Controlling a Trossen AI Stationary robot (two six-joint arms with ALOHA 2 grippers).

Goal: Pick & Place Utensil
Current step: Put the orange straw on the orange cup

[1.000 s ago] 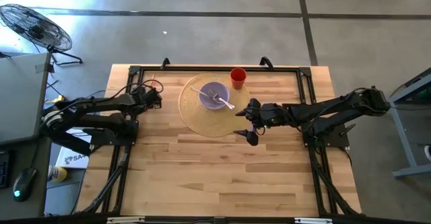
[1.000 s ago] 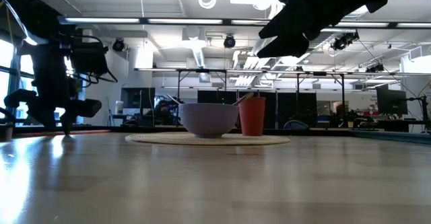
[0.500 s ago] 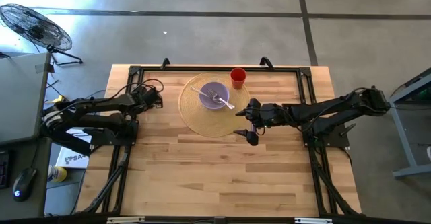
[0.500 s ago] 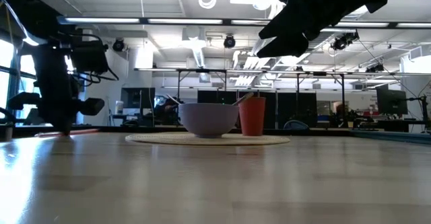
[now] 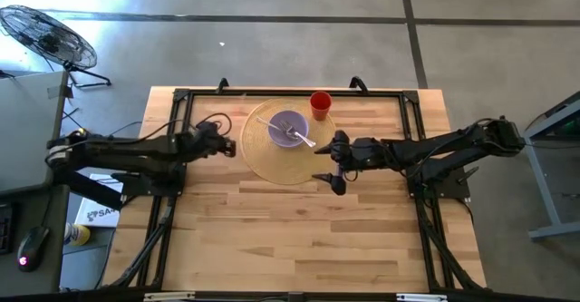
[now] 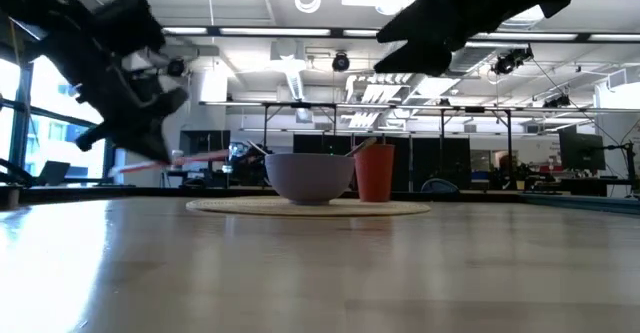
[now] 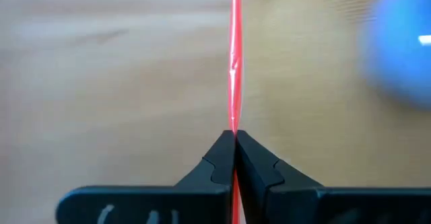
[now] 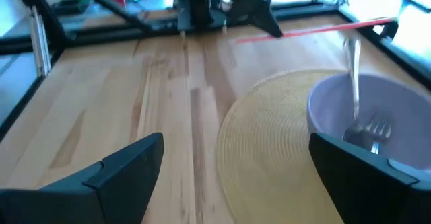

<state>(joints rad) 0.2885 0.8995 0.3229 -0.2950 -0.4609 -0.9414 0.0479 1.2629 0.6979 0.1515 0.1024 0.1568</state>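
Carry step: left gripper (image 7: 234, 138), clamped on a red straw (image 7: 235, 62), nears the bowl (image 5: 287, 128); next, lower it inside. Right gripper (image 8: 232, 160) gapes nearby.

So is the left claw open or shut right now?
Shut. In the left wrist view, the left claw has its fingertips pressed together on a thin red utensil.
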